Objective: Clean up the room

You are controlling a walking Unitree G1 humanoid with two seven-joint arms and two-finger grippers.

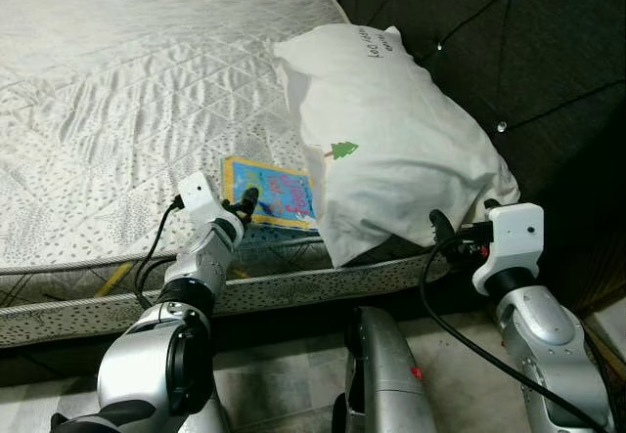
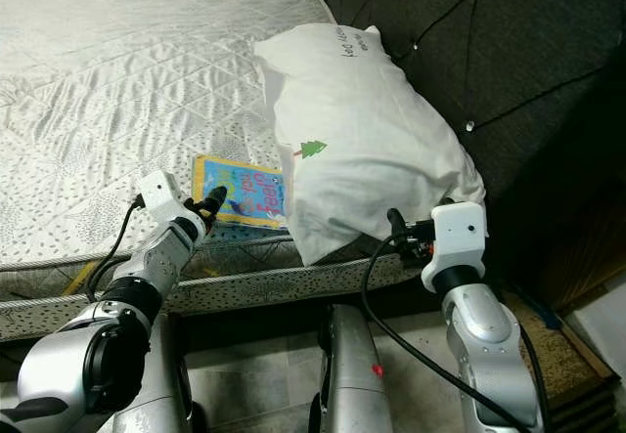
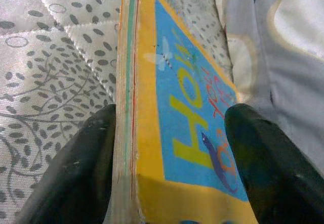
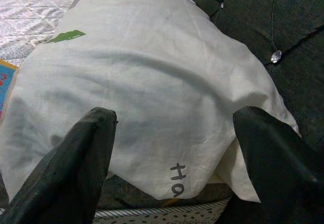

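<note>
1. Broadly, a bare quilted mattress [image 1: 127, 91] spreads across the scene, with a dark tufted headboard [image 1: 509, 52] along its right side.
2. Against that headboard a large white pillow [image 1: 391, 140] slumps, its lower end hanging over the mattress edge.
3. Reaching forward from low right, the right arm bends at the elbow; the right gripper [image 4: 172, 168] sits just before the pillow's lower end, fingers spread wide, holding nothing.
4. Stretched up over the mattress edge, the left gripper [image 3: 169, 148] straddles a book, fingers apart, one at its spine, one over its cover.
5. That yellow-and-blue book [image 1: 269, 191] lies tilted near the mattress edge, just beside the pillow.
</note>
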